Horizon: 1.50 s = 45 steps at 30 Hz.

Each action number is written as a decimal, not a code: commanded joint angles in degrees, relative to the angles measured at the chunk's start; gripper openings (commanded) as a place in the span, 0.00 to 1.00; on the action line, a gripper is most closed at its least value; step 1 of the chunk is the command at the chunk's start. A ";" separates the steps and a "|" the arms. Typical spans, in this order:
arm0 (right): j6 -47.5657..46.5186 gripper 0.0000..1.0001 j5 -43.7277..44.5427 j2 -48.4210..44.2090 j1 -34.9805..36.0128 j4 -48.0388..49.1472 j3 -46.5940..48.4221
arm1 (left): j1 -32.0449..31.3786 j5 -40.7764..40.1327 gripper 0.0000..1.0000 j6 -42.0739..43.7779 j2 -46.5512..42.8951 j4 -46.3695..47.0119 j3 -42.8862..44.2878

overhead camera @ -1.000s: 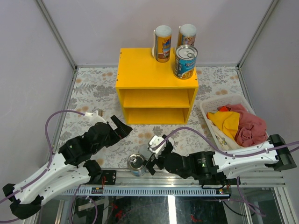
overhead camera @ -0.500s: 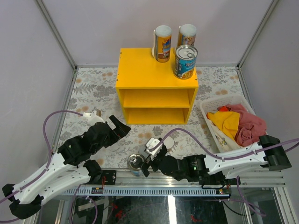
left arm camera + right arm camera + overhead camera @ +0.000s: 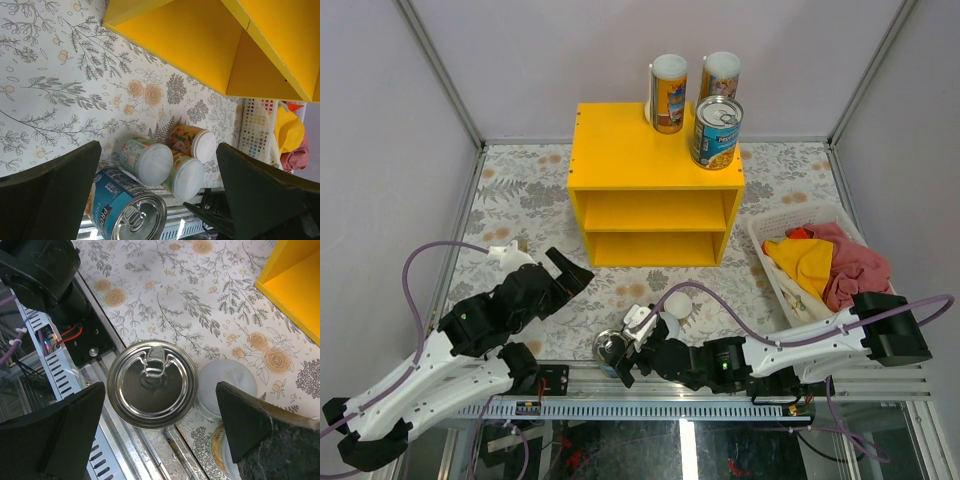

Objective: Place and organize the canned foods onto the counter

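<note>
**A:** From above, what is the counter like?

**B:** It is a bright yellow box, smooth and flat-topped, with two open shelves facing the arms. It stands on a floral-printed table. At the back right of its top, two tall cans stand upright with white lids up. A wide blue tin stands upright at the front right corner.

**A:** And in front of the counter?

**B:** A second blue tin sits well away from the counter by the metal rail, its axis vertical and its silver lid up. The right gripper is right at it, jaws spread wide, and the arm partly hides the small cans beside the tin. The left gripper hangs off the counter's front left, equally wide and holding nothing. To the right of the counter, a white basket holds soft, crumpled cloth.

**A:** The left wrist view?

**B:** The dark left fingers frame three small cans with white plastic lids and colourful labels. They are clustered in front of the counter, with the second tin just beside them. The tin is cut off by the bottom edge, and the label print is too small to read.

**A:** The right wrist?

**B:** It looks straight down on that tin, showing a round, ringed metal lid with a pull tab. The right fingers stand clear on either side of it. I cannot tell whether they reach down to its wall. One white lid sits just beside it on the counter's side, and another is cut off.
</note>
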 commanded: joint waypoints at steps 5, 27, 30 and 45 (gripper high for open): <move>-1.25 0.99 -0.66 1.76 11.24 6.91 -1.44 | 0.26 -3.30 1.00 -2.58 -1.38 -1.99 1.45; -0.22 0.99 -8.58 3.01 8.71 9.16 -3.96 | 0.28 -3.20 1.00 -4.17 -1.82 -1.91 0.27; 0.09 0.99 -8.82 3.36 8.33 9.71 -4.49 | 0.27 -3.20 0.99 -4.26 -1.81 -1.88 0.17; -0.22 0.99 -11.10 6.13 5.70 10.91 -4.49 | 0.28 -3.14 1.00 -4.36 -1.71 -1.04 -0.99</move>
